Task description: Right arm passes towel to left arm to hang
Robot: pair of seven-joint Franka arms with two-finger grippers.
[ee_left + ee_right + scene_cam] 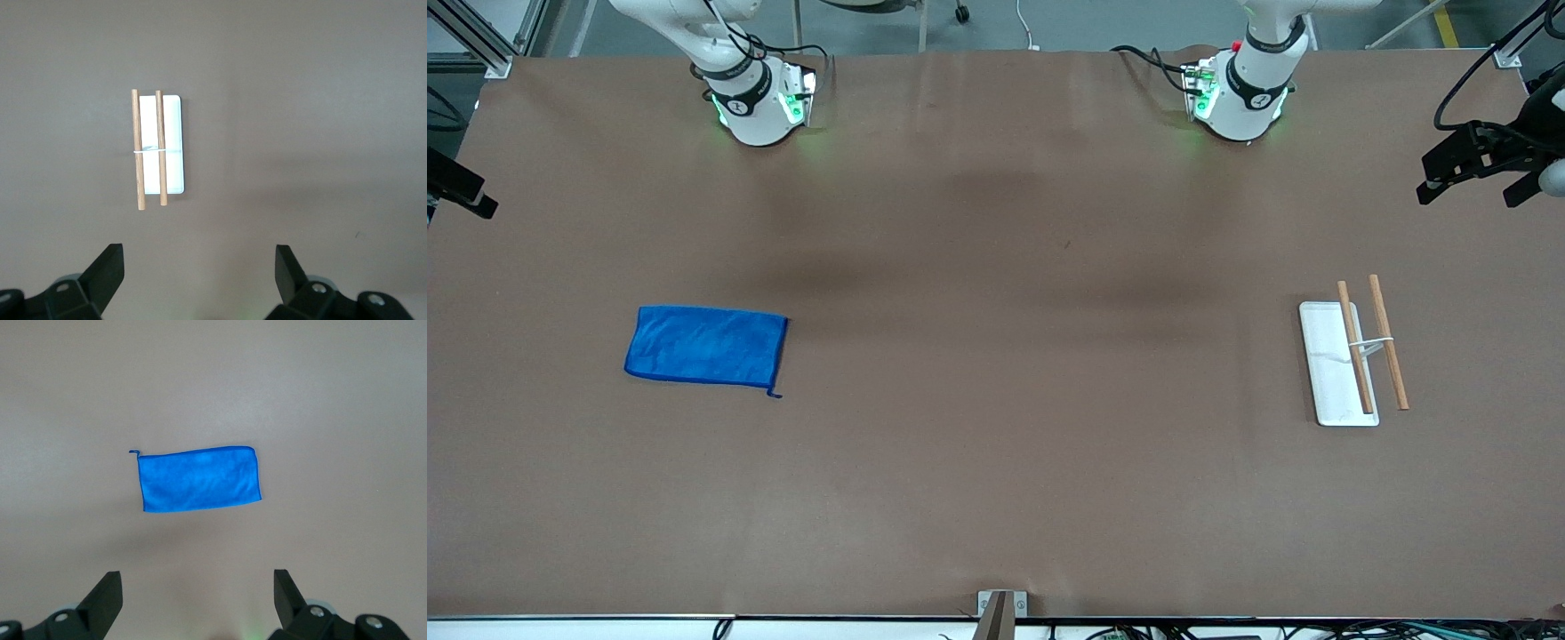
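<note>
The blue towel [705, 345] lies flat on the brown table toward the right arm's end, its small corner loop pointing at the front camera. It also shows in the right wrist view [199, 480]. My right gripper [197, 583] is open and empty, high above the table, apart from the towel. My left gripper [199, 257] is open and empty, high above the table near the rack [160, 150]. In the front view the right arm's base [756, 107] and the left arm's base [1240, 98] show; both hands show at the sides of that view.
The rack [1347, 360] is a white tray with two wooden bars and stands toward the left arm's end. My black grippers jut in at both table ends [1485, 160] [458, 191]. A bracket [1000, 609] sits at the front edge.
</note>
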